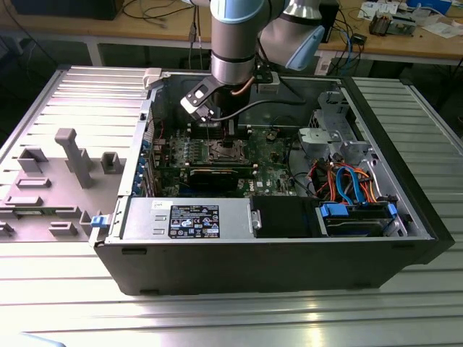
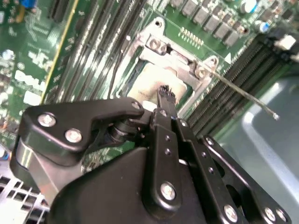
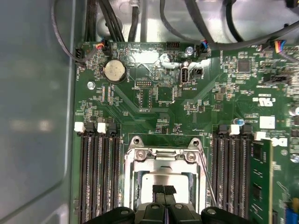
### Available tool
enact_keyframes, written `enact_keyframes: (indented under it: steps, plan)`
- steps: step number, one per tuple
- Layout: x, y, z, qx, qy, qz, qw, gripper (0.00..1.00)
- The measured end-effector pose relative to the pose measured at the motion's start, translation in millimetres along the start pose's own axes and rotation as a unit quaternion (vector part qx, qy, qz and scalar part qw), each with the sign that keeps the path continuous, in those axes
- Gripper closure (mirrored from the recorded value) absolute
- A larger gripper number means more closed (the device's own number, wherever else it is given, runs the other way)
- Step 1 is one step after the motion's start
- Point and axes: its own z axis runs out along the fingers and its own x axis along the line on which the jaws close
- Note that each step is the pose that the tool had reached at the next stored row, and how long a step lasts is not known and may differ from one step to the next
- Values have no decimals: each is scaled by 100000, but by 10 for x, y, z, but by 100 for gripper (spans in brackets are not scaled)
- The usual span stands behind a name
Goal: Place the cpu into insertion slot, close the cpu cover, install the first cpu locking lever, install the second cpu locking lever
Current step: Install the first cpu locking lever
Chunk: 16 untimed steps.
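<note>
My gripper [image 3: 164,190] hangs inside the open computer case, straight over the insertion slot [image 1: 221,150] on the green board. Its two black fingertips [image 2: 164,93] are pressed together, shut on nothing, just above or touching the cpu [image 3: 163,178]. The cpu lies in the slot with its pale silver top up. The cpu cover [image 3: 164,155], a silvery frame, lies down around it, the chip showing through the cut-out. One thin wire locking lever [image 2: 243,95] sticks out free from a socket corner, unlatched; it is also visible in the first wrist view [image 3: 207,179].
Black memory slots [image 3: 96,177] flank the socket on both sides. A long card [image 1: 217,176], the power supply [image 1: 189,219] and drive bays with coloured cables [image 1: 347,181] fill the case. The case wall [image 3: 32,116] stands close by. Grey fixtures [image 1: 72,155] sit at the exterior view's left.
</note>
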Motion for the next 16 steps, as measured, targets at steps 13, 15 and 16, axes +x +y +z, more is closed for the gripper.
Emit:
enact_keyframes:
  steps: [13,15,16]
  plan:
    - [3,2,-191,112,11,-4429,99902,89]
    - [5,4,-267,110,17,-4441,99901,89]
    - [5,4,-298,112,10,-4441,99901,89]
